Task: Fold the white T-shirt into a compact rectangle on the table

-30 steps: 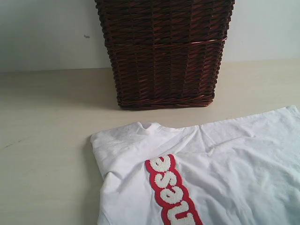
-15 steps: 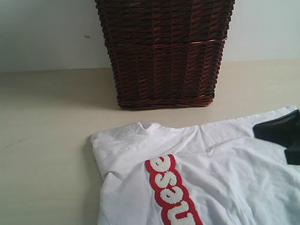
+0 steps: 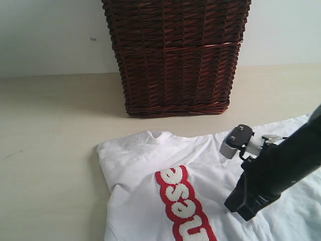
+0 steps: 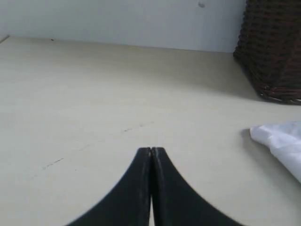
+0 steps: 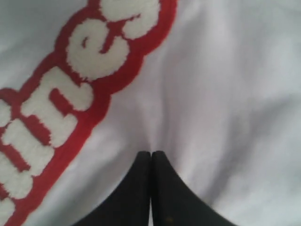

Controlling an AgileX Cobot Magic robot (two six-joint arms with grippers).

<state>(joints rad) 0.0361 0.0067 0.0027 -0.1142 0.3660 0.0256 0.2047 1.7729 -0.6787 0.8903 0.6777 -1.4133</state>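
Holding both sets of jaws closed, we have the right gripper (image 5: 151,153) low over the white T-shirt (image 5: 225,94) and the left gripper (image 4: 151,149) over the table (image 4: 94,84).

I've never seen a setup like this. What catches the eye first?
A tall dark wicker basket stands at the back of the table. In front of it lies the white T-shirt with a red band of puffy letters. The black right gripper, jaws shut, hangs over the cloth beside that band.

right gripper (image 5: 151,153) — jaws pressed together | white T-shirt (image 5: 230,94) beneath | red band (image 5: 94,96) nearby
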